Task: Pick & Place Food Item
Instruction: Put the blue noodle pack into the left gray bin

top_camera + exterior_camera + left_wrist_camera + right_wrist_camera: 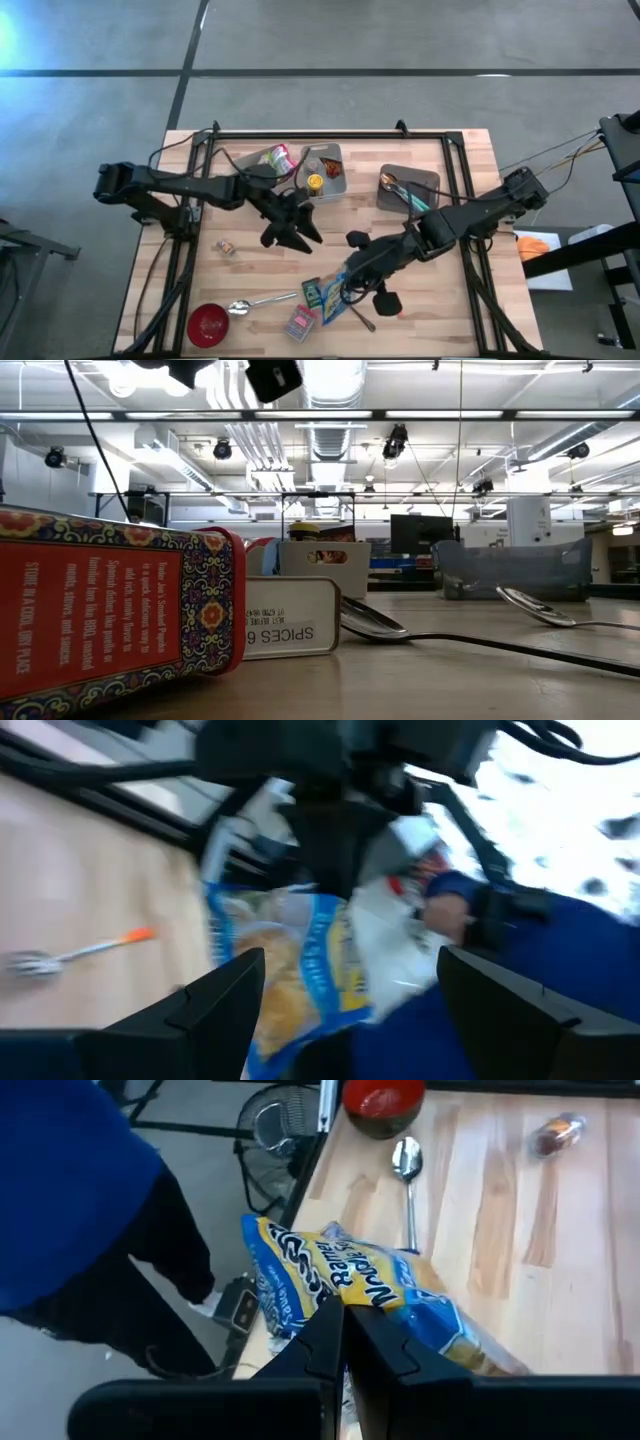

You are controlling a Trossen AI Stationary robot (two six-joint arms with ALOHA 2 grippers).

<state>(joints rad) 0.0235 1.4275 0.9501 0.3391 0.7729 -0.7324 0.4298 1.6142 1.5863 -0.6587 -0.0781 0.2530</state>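
Note:
A blue and yellow ramen noodle packet (340, 1275) hangs over the table's near middle, with my right gripper (345, 1335) shut on it. The high view shows the same packet (333, 297) under that gripper (352, 278). My left gripper (295, 236) hovers open at the table's middle. It faces the packet (290, 970), and nothing lies between its fingers (225, 995). My right gripper pinches one end of the ramen packet (345, 1302) between its two shut fingers. The fingers slant down from the table's right side. The packet hangs below them, crumpled, and looks lifted off the table (300, 935).
A red bowl (208, 325), a spoon (255, 302), a green packet (312, 292) and a spice tin (300, 322) lie near the front edge. Two grey trays (332, 158) (425, 178) stand at the back. A wrapped candy (225, 247) lies left. A person in blue (70, 1170) stands beside the near edge.

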